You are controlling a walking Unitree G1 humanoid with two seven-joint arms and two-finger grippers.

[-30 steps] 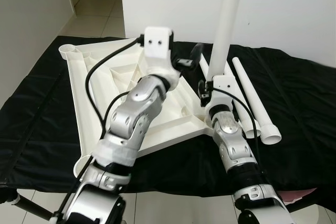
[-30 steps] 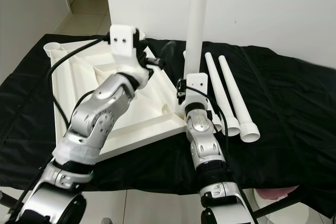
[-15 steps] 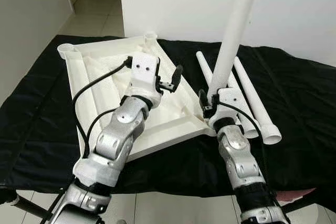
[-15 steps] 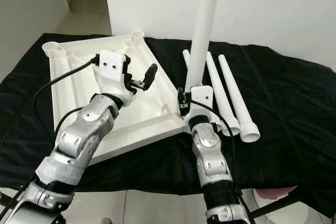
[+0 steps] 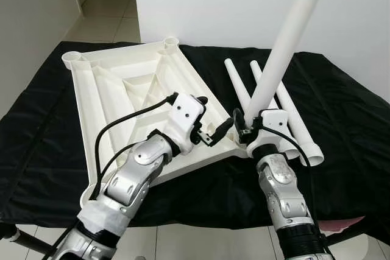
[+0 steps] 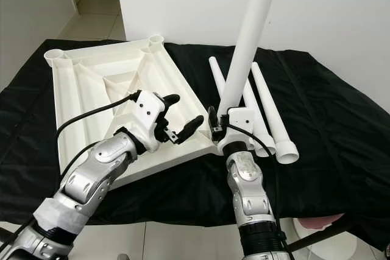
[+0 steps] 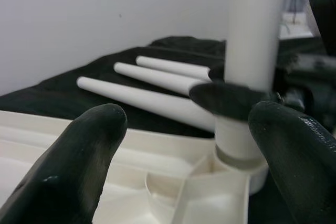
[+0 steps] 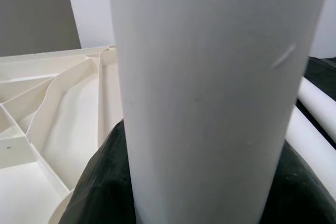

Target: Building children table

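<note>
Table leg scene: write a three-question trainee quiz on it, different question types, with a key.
1. True or false: the left gripper grips the raised leg.
2. How many spare legs lie on the black cloth?
3. The raised leg's foot sits at which tabletop corner? A) the near corner by the right gripper B) a far corner

Key: 1 false, its fingers are open; 2 three; 3 A

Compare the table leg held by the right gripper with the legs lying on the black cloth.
The held white plastic leg stands tilted at the upturned white tabletop's near corner socket, clamped by the right gripper. The three loose white legs lie flat on the black cloth, untouched. All are white tubes.
</note>
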